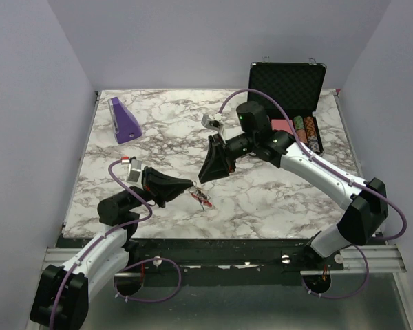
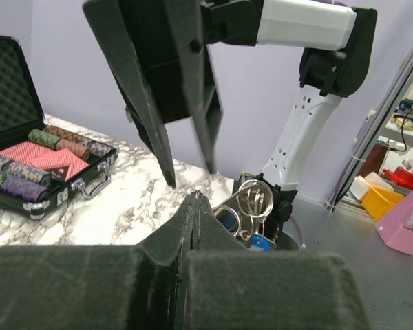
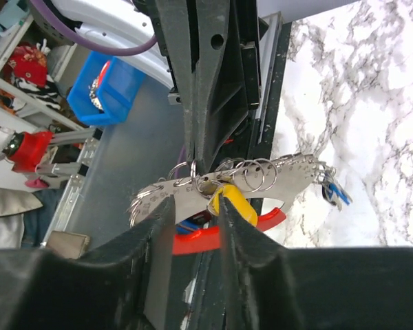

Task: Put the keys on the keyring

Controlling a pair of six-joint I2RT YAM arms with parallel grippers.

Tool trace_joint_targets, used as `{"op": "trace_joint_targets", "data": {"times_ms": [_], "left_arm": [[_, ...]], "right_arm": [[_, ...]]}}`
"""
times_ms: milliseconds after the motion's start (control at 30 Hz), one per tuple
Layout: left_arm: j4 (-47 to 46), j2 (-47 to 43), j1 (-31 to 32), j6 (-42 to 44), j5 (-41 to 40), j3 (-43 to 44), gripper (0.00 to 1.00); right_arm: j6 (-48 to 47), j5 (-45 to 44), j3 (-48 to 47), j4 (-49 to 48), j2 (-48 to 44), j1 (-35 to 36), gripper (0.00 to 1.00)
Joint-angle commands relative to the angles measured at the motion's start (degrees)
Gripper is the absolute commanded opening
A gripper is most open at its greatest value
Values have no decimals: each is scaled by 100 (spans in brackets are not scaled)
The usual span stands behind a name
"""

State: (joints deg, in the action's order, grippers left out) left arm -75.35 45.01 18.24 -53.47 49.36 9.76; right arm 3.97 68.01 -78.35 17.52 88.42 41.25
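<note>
The step in hand, as I judge it, is threading the yellow key (image 3: 233,205) onto the keyring (image 3: 289,175). To do it well I should keep my left end effector (image 2: 195,201) steady, so the ring does not swing, and guide the key's hole along the wire with my right end effector (image 3: 191,207). Small moves are best here, because the rings overlap and the right coil is easy to miss.

My left end effector is closed, pinching the keyring's metal at the very tip of its fingers. The rest of the bunch hangs just beyond that tip: the grey tag, the red crescent (image 3: 213,240) beneath it, and the blue keys (image 3: 334,192) at the far end. The bunch hangs clear of the bench (image 1: 275,199).

My right end effector is partly open, its fingers standing apart just beside the left tip. The yellow key's head lies just beyond their tips. I do not appear to be clamping it, and I cannot see whether it already hangs on a ring.
</note>
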Motion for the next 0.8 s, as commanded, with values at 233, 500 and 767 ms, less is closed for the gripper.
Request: {"op": "trace_joint_targets", "data": {"times_ms": [233,500,767], "left_arm": [[-1186,341,-435,344,83,-176,0],[1110,1297,-295,1541,-796,1096,0],[2093,3275,144,2269,-2175,3003,0]], "right_arm": [[-1038,-59,222,595,-413,-986,64],[-1522,-358,847,622,-615,-1831,68],[-1478,-271,1269,200,-800,-2402,72]]}}
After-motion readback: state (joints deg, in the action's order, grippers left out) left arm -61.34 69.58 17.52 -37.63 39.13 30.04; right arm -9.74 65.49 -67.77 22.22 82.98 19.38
